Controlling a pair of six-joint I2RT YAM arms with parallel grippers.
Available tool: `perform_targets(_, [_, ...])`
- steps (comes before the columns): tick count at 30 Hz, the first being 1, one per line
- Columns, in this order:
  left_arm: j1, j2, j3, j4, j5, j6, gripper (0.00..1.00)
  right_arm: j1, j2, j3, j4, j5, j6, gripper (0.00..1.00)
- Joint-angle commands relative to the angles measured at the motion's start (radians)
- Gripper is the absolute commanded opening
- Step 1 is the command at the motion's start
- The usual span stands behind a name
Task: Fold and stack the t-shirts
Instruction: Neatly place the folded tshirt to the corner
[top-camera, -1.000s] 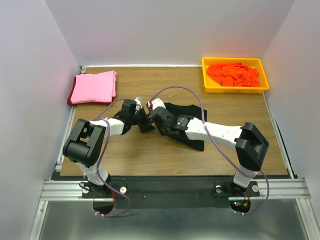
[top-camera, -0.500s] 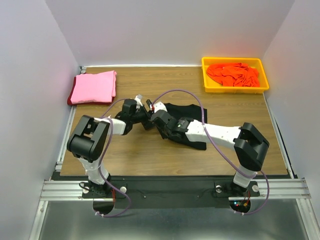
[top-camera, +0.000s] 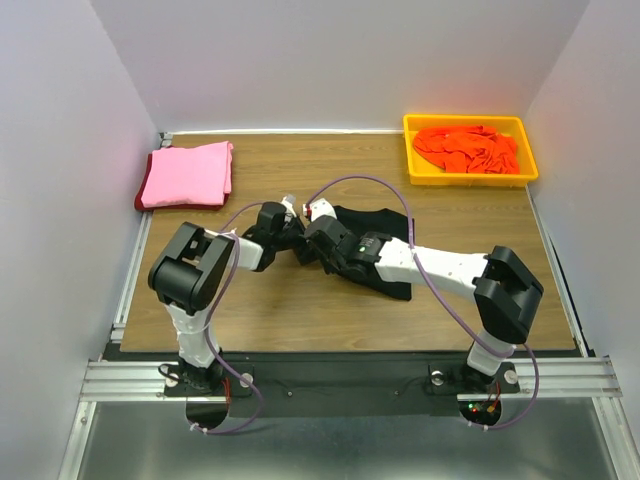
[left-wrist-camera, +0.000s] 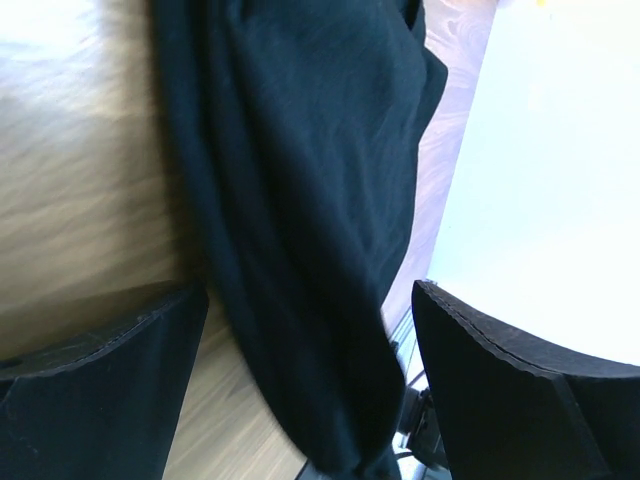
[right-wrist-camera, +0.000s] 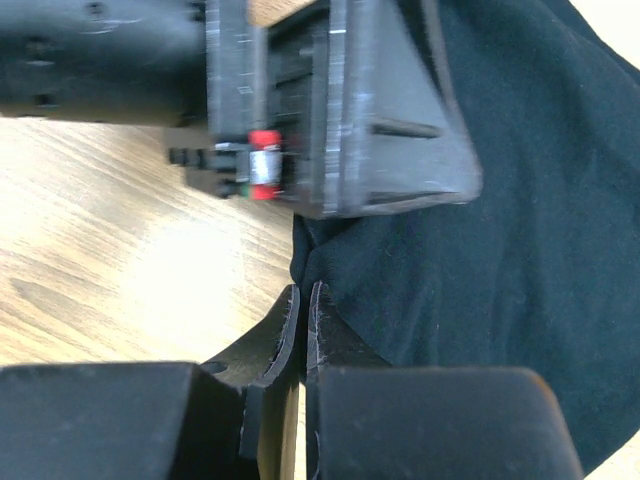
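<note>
Beside the black t-shirt (top-camera: 372, 218), left end effector (left-wrist-camera: 305, 295), spread, has neared right end effector (right-wrist-camera: 303, 291) clamping its edge.

Yellow tray (top-camera: 470, 179) sits in the wooden table's (top-camera: 300, 310) far right corner.

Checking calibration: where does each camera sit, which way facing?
Top external: above, behind bases, looking down at table; left arm, right arm show.
Left wrist: on left arm, faces black t-shirt lying inside open left claw.
Right wrist: faces shirt edge; shut right claw below, left arm above.
Shared: black t-shirt, all three.
</note>
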Motion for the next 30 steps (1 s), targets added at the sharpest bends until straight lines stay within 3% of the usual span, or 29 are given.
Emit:
perform_targets(1, [-0.022, 0.042, 0.050, -0.006, -0.039, 0.037, 0.93, -0.004, -0.044, -0.009, 0.068, -0.013, 0.020, 0.01])
perform_targets(5, [-0.025, 0.068, 0.077, -0.008, -0.075, 0.060, 0.88, -0.004, -0.043, -0.010, 0.074, -0.025, 0.021, 0.01])
perform_targets(9, [-0.027, 0.092, 0.103, -0.008, -0.112, 0.082, 0.70, -0.004, -0.039, -0.014, 0.081, -0.043, 0.021, 0.01])
perform_targets(12, [-0.025, 0.103, 0.116, -0.008, -0.128, 0.105, 0.50, -0.005, -0.038, -0.020, 0.084, -0.052, 0.021, 0.01])
perform_targets(15, [-0.025, 0.089, 0.118, -0.008, -0.166, 0.146, 0.19, -0.004, -0.042, -0.023, 0.085, -0.057, 0.018, 0.01])
perform_targets(16, [-0.024, 0.073, 0.117, -0.009, -0.189, 0.189, 0.03, -0.005, -0.047, -0.024, 0.085, -0.057, 0.017, 0.03])
perform_targets(18, [-0.022, 0.045, 0.135, -0.038, -0.212, 0.243, 0.00, -0.004, -0.056, -0.029, 0.084, -0.056, 0.008, 0.19])
perform_targets(19, [-0.018, 0.043, 0.152, -0.070, -0.230, 0.327, 0.00, -0.004, -0.070, -0.032, 0.084, -0.052, 0.000, 0.44])
perform_targets(22, [-0.005, 0.037, 0.244, -0.218, -0.287, 0.454, 0.00, -0.004, -0.104, -0.056, 0.082, -0.026, -0.009, 0.71])
perform_targets(25, [0.024, 0.026, 0.346, -0.376, -0.373, 0.628, 0.00, -0.004, -0.171, -0.095, 0.079, -0.007, -0.031, 0.80])
perform_targets(30, [0.106, 0.058, 0.565, -0.639, -0.497, 0.885, 0.00, -0.005, -0.278, -0.159, 0.053, 0.007, -0.029, 0.81])
